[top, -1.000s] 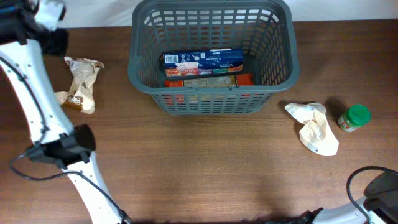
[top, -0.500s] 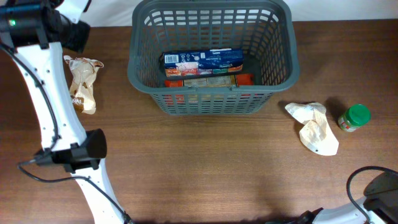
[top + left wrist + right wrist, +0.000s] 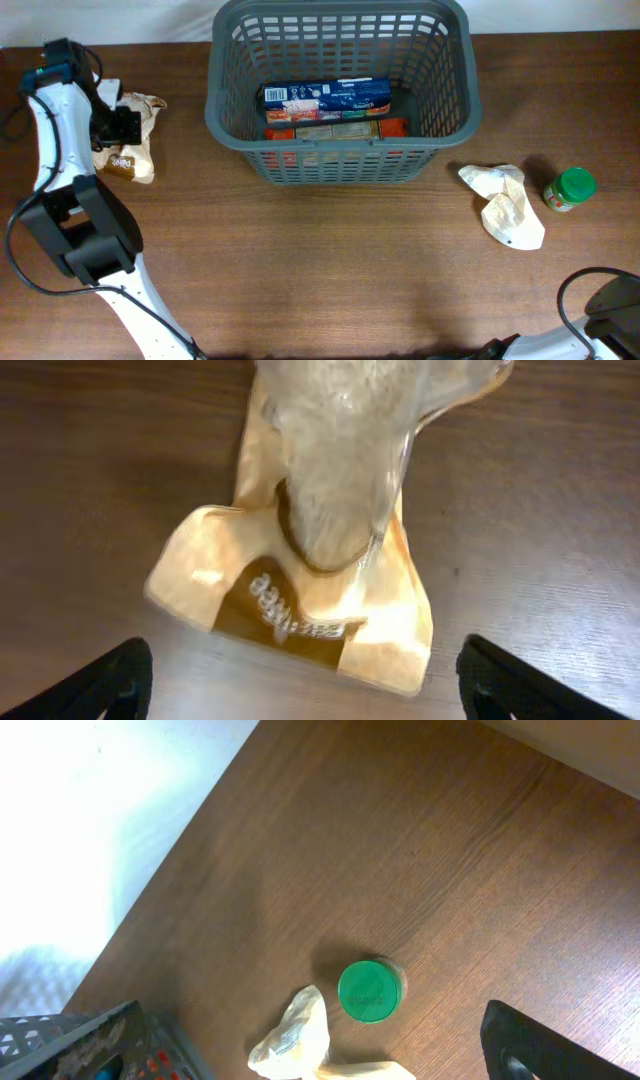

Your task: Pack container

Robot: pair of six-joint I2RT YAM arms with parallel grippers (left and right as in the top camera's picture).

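Overhead: the wooden table (image 3: 330, 260) fills the shot, with a broad strip of bare wood running along its near side. The container (image 3: 214, 95) sits far centre, its far rim at the table's far edge, and open wood flanks it on both sides. Inside, a blue box (image 3: 325, 96) lies over red packets. Far left, the left gripper (image 3: 118, 125) hangs over a tan pouch (image 3: 135, 150), fingers spread wide either side, not touching. On the right, a crumpled wrapper (image 3: 505, 205) lies just beside a green-lidded jar (image 3: 570, 188), near the right edge. Right gripper (image 3: 530, 1050): fingers spread wide.
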